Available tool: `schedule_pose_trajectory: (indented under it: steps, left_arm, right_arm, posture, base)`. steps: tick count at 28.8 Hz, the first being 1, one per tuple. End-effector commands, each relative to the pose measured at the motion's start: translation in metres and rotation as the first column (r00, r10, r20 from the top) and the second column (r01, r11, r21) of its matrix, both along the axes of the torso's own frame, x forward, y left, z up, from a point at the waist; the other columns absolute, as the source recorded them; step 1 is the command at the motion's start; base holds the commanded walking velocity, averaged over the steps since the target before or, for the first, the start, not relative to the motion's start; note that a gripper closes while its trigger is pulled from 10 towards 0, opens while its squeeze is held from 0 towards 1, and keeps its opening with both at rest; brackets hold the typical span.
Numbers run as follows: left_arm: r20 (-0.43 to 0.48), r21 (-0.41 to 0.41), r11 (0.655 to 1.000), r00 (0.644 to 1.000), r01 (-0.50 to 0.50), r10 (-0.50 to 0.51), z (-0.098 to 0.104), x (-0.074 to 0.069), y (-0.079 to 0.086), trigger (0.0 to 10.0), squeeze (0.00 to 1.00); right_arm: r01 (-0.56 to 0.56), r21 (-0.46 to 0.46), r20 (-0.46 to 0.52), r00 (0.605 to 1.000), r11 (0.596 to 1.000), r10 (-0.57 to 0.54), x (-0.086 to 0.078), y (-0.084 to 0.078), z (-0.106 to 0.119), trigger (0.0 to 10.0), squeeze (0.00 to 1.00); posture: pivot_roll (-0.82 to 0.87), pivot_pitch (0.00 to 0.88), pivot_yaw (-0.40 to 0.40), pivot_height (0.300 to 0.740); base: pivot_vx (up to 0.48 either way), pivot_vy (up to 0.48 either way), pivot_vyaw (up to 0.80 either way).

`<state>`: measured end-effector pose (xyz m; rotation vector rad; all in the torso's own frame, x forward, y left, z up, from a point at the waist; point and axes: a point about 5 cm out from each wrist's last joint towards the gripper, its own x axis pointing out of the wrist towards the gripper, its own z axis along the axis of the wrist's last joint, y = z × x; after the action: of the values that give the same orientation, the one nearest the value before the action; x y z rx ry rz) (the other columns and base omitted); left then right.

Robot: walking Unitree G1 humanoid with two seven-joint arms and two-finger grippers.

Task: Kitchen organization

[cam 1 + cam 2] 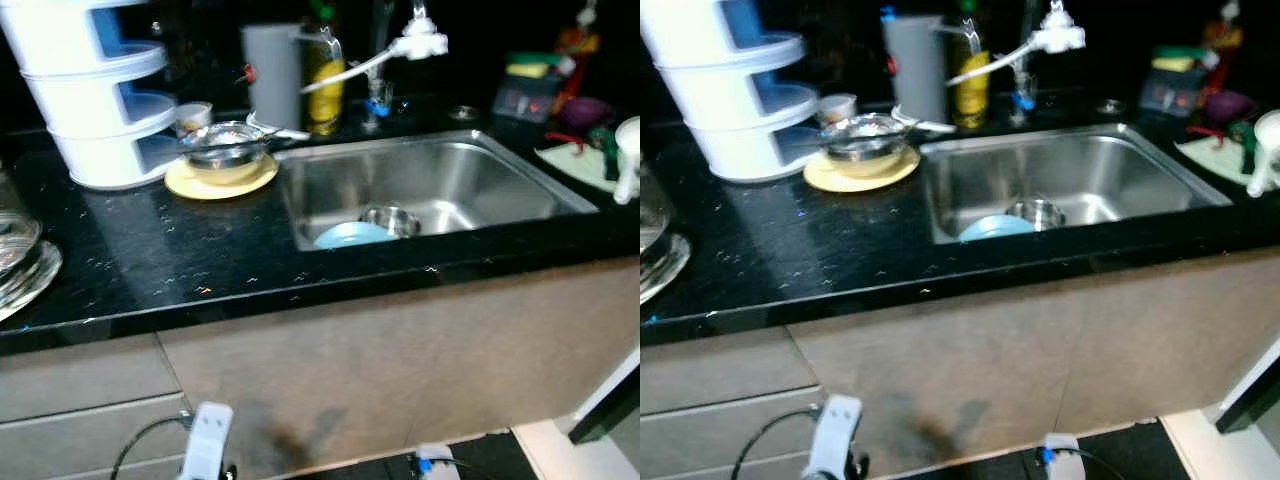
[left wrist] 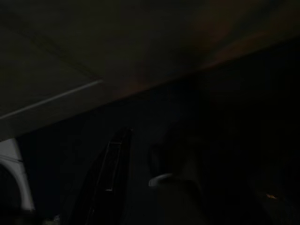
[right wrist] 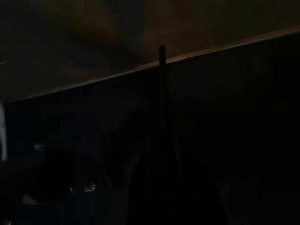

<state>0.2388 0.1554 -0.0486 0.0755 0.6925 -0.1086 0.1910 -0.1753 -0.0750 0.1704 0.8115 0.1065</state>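
Countertop (image 1: pixel 200 270) of black stone ran across the head views, with a steel sink (image 1: pixel 440 180) set into it. Inside the sink lay a light-blue plate (image 1: pixel 350 235) touching a small steel bowl (image 1: pixel 392 220). Left of the sink, a metal bowl (image 1: pixel 225 150) sat on a yellow plate (image 1: pixel 222 182), just beside a white tiered rack (image 1: pixel 95 100). A grey jug (image 1: pixel 272 75) and a yellow bottle (image 1: pixel 326 85) stood behind them, near the white faucet (image 1: pixel 400 48).

Both arms hung low before the cabinet, well below the dishes. The left gripper (image 2: pixel 136 187) and right gripper (image 3: pixel 161 140) showed dimly in their wrist views; whether their fingers were apart or together I could not tell.
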Motion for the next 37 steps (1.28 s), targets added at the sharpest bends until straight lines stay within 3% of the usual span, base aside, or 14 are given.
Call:
schedule_pose_trajectory:
  steps: [1,15,19,28,37]
  left_arm:
    - [-0.012,0.015,1.0,1.0,-0.004,0.005,-0.002,-0.0029,0.0052,10.0,0.0]
    - [-0.015,0.017,1.0,1.0,-0.014,0.014,-0.0025,-0.0028,0.0058,10.0,0.0]
    - [-0.024,-0.013,0.998,0.998,-0.054,0.053,-0.0026,-0.0022,0.0058,10.0,0.0]
    - [0.003,-0.021,0.999,0.999,-0.033,0.033,0.0006,0.0014,0.0045,10.0,0.0]
    - [0.039,0.039,0.999,0.999,0.022,-0.024,0.0041,0.0044,0.0064,10.0,0.0]
  right_arm:
    - [-0.007,0.019,-0.02,1.0,1.0,0.008,-0.0038,0.0076,-0.003,10.0,0.0]
    - [-0.008,0.014,-0.023,1.0,1.0,0.008,-0.0038,0.0066,-0.0031,10.0,0.0]
    - [-0.01,0.009,-0.025,1.0,1.0,0.011,-0.0042,0.0054,-0.0033,10.0,0.0]
    - [-0.013,0.01,-0.024,1.0,1.0,0.013,-0.0034,0.0062,-0.0031,10.0,0.0]
    - [-0.042,0.002,0.013,0.999,0.999,0.042,0.0035,0.0085,0.0011,10.0,0.0]
  posture:
    - [-0.09,0.107,0.006,0.74]
    - [-0.09,0.109,0.006,0.74]
    - [-0.1,0.11,0.005,0.74]
    - [-0.1,0.109,0.003,0.74]
    - [-0.09,0.108,0.004,0.74]
  base:
    - [0.0,-0.48,0.0]
    - [0.0,-0.48,0.0]
    - [0.0,0.0,0.0]
    - [0.0,0.462,0.0]
    - [0.0,0.0,0.0]
